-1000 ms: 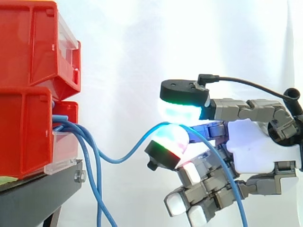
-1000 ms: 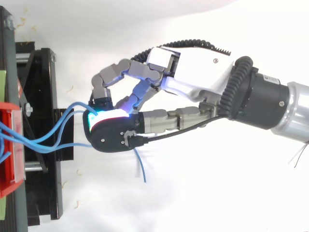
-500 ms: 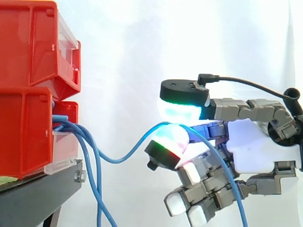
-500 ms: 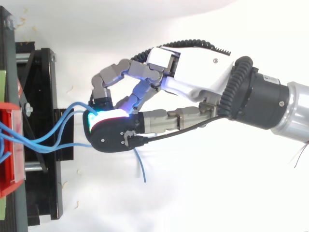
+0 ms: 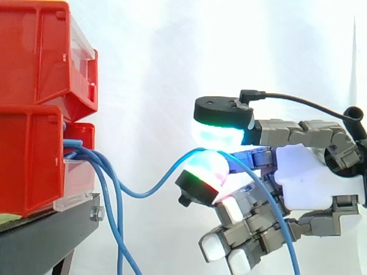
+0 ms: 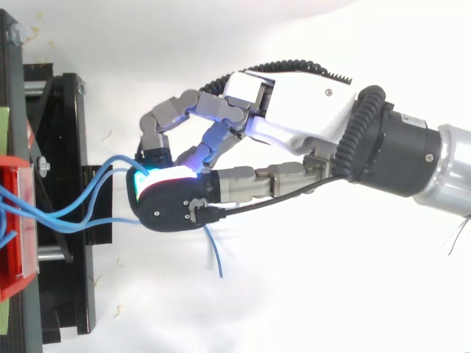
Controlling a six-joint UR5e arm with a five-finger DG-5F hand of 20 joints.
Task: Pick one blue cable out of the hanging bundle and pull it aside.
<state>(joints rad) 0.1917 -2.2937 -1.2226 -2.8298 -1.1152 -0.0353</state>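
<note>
The hand (image 5: 312,183) pinches one blue cable (image 5: 137,195) between glowing thumb and fingertip pads (image 5: 221,134). The strand sags ahead toward the red bins (image 5: 34,143), the bundle (image 5: 118,240) hanging beyond and below. Hold the pinch firm and draw back steadily, sideways from the bundle.

Blue cable (image 5: 137,195), red bins (image 5: 34,63), black stand (image 5: 51,235), white curtain (image 5: 149,69), grey-and-white robot hand (image 5: 315,177).
</note>
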